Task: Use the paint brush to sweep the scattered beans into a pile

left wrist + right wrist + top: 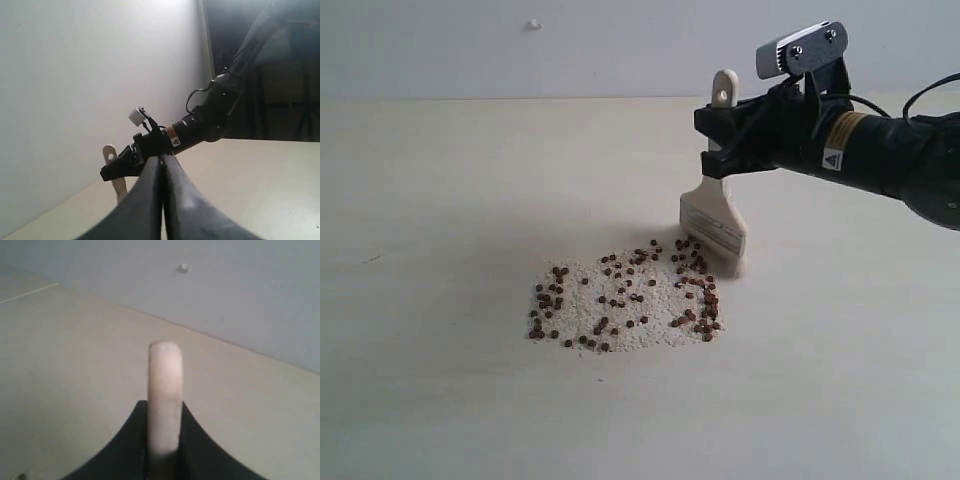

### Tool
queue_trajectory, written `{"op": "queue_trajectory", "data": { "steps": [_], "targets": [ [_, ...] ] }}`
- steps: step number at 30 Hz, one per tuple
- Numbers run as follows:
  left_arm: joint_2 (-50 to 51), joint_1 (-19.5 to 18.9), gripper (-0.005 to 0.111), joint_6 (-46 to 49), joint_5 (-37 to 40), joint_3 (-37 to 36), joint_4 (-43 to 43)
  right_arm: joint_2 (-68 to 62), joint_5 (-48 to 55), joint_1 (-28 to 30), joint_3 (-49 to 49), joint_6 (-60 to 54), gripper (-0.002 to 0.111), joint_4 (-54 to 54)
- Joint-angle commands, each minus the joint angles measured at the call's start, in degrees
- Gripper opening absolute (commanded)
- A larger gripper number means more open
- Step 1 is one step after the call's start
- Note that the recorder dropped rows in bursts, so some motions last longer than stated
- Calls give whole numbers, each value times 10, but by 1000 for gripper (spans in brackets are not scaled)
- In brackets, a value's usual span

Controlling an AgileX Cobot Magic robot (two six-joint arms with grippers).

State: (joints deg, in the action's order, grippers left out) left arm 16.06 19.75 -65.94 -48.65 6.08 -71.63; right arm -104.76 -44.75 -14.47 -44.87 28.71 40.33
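Tabletop (440,200): paint brush (712,222) in right gripper (720,148)

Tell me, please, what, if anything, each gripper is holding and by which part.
The right gripper holds the paint brush by the middle of its wooden handle; the left gripper is shut on nothing.

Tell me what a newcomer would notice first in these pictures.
The black right gripper, reaching in from the right of the exterior view, clamps the paint brush by its handle, bristles down at the spill's right edge. The beans, reddish-brown amid pale crumbs, lie in a rough patch beside it.
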Motion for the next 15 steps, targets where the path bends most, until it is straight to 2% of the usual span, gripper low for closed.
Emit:
{"op": "queue_trajectory", "data": {
  "steps": [1, 6, 15],
  "targets": [
    [-3, 2, 0, -3, 1, -2, 3, -2, -20, 1, -1, 47, 0, 62],
    [-3, 2, 0, -3, 1, -2, 3, 0, -28, 1, -1, 75, 0, 78],
    [-3, 2, 0, -3, 0, -2, 3, 57, 43, 1, -1, 70, 0, 31]
  ]
}}
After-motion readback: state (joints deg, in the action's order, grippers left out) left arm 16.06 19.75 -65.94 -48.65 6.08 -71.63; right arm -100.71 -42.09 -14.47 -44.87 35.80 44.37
